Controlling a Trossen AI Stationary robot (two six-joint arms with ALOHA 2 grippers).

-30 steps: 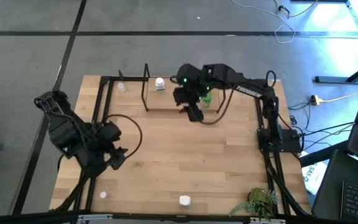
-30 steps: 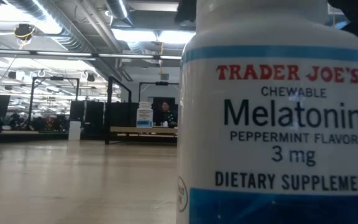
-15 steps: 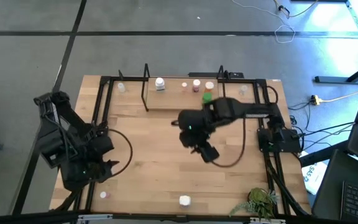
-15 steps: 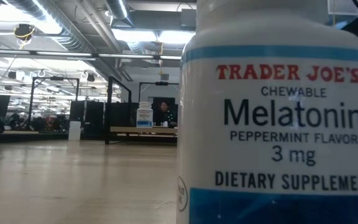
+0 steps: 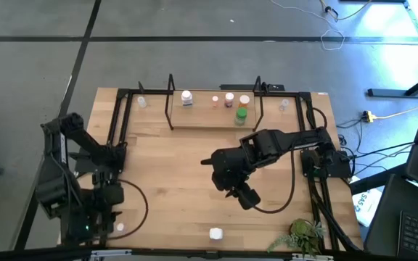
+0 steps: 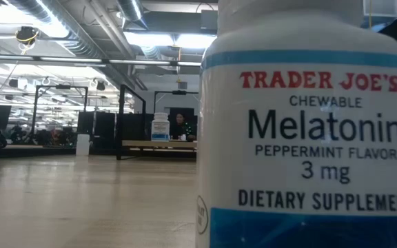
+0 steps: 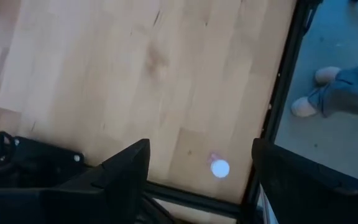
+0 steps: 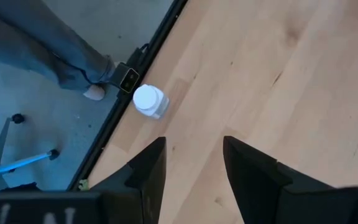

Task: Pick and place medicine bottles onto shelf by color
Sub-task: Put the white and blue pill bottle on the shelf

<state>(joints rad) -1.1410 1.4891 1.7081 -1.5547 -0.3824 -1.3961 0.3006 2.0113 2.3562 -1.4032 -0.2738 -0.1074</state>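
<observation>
Seen from overhead, a light wooden table framed in black metal stands on a grey concrete floor crossed by dark seams. At the lower left of the frame the left gripper hangs over the table's near corner, fingers spread wide and holding nothing; a small pinkish bottle with a white cap stands on the boards just beside it, and the left wrist view shows that same bottle between the open fingers, near the black edge rail.

Along the upper middle of the frame sits the shelf, a pale board with thin black uprights. On it stand a white bottle, two pinkish bottles, a white-capped one and a green bottle in a loose row.

At centre, the right gripper hovers above bare boards, fingers parted and empty. Below it, at the bottom edge, stands a white-capped bottle, which fills the right half of the low view with its printed melatonin label.

A leafy plant marks the lower right corner. Cables trail over the floor at right. The low view looks into a long, ceiling-lit workroom.
</observation>
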